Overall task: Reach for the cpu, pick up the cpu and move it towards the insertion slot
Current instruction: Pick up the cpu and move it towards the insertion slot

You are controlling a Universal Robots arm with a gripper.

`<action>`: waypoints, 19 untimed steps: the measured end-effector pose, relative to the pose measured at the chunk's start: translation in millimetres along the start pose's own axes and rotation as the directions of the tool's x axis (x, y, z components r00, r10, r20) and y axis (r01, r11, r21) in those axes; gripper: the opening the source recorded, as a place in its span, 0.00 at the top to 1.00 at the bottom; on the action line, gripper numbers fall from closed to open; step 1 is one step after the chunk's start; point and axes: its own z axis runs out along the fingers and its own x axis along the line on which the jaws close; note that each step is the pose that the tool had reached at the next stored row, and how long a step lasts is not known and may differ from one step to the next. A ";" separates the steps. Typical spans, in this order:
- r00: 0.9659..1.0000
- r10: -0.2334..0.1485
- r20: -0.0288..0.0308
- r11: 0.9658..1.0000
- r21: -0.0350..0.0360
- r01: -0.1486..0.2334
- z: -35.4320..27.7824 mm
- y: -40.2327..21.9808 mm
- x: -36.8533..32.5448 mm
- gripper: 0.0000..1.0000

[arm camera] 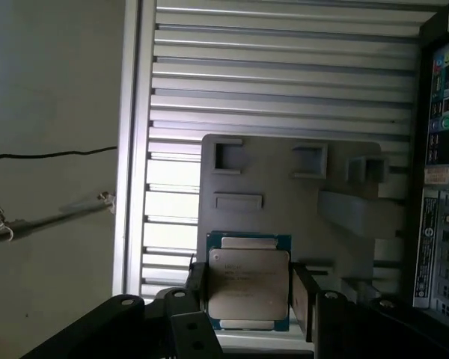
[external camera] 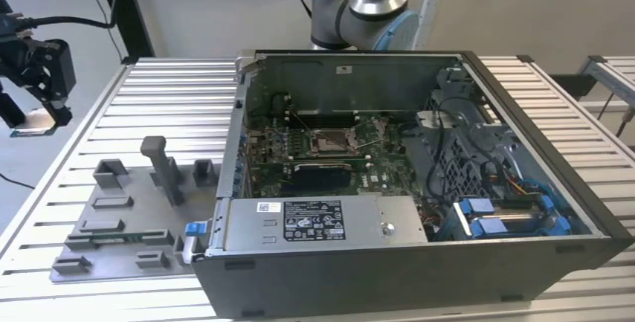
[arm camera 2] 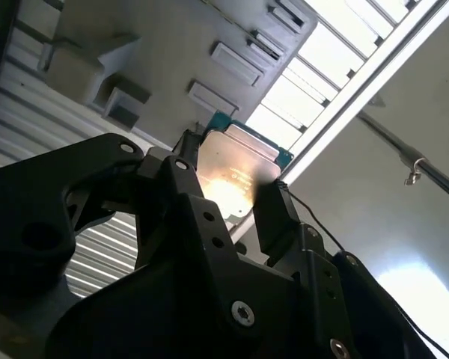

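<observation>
the cpu (arm camera 2: 239, 161) is held flat between the two fingers of the black gripper (arm camera 2: 228, 187), its silvery lid lit by a bright glare and a teal edge shown along one side. beyond it, a grey fixture plate (arm camera 2: 172, 45) with raised blocks is seen on the slatted metal table (arm camera 2: 322, 52). a thin black cable (arm camera 2: 314, 221) is seen past the table's edge.

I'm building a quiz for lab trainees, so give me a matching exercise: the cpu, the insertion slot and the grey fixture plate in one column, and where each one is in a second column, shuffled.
Column one: 1 cpu; 2 insertion slot; 3 grey fixture plate.
Column two: A on the slatted table, at the exterior view's left of the computer case; B gripped by the end effector; C on the green circuit board inside the case.
Pairs: 1-B, 2-C, 3-A.
</observation>
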 end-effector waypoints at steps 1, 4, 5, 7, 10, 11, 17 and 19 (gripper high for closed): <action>1.000 0.000 0.000 1.000 0.000 0.000 0.0 -0.1 -2.8 1.00; 1.000 0.000 0.000 1.000 0.000 0.000 0.0 -0.6 -14.8 1.00; 1.000 0.000 0.000 1.000 0.000 0.000 0.0 -0.8 -19.4 1.00; 1.000 0.000 0.000 1.000 0.000 0.000 0.0 -1.0 -26.9 1.00; 1.000 0.000 0.000 1.000 0.000 0.000 -0.1 -1.5 -37.3 1.00; 1.000 0.000 0.000 1.000 0.000 0.000 -0.1 -1.6 -40.6 1.00; 1.000 0.000 0.000 1.000 0.000 0.000 -0.1 -2.6 -65.9 1.00; 1.000 0.000 0.000 1.000 0.000 0.000 -0.2 -2.9 -73.6 1.00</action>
